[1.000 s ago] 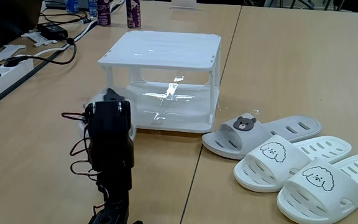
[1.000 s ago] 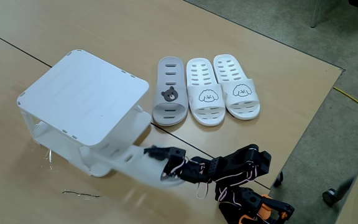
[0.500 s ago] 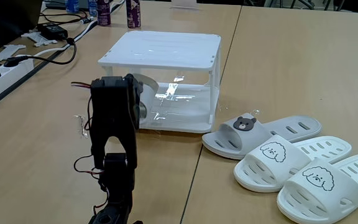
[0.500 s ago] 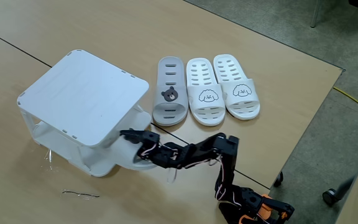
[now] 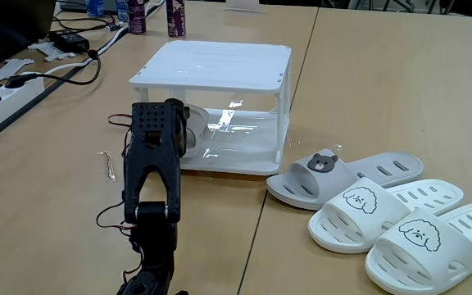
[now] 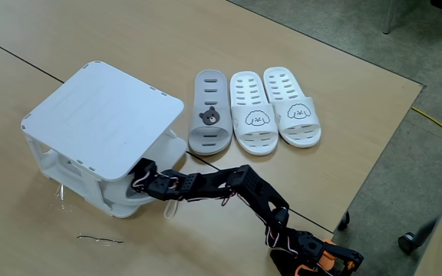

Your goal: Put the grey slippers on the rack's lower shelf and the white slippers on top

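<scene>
a black robot arm (image 5: pixel 150 188) reaches from the table's near edge into the open front of the rack (image 5: pixel 220 67), a small white two-tier stand with a flat, solid top. in a fixed view from above, the gripper (image 6: pixel 140 182) sits at the mouth of the rack, just under the top tier. a pale rounded shape, probably a grey slipper (image 5: pixel 193 123), shows beside the wrist over the lower shelf (image 5: pixel 244 147), but the arm hides most of it, so it is not possible to tell whether the claw is clamped on it or has let go.

on the wooden table (image 5: pixel 367 90) beside the rack lie three more slippers in a row. the nearest to the rack is the other grey slipper (image 6: pixel 209 121), with a dark bear face. next to it are the white slippers (image 6: pixel 273 107), with outlined dog faces.

the task looks early: one grey slipper seems to be going onto the bottom tier; the second grey one and both white ones remain on the table, and the rack's top is bare.
</scene>
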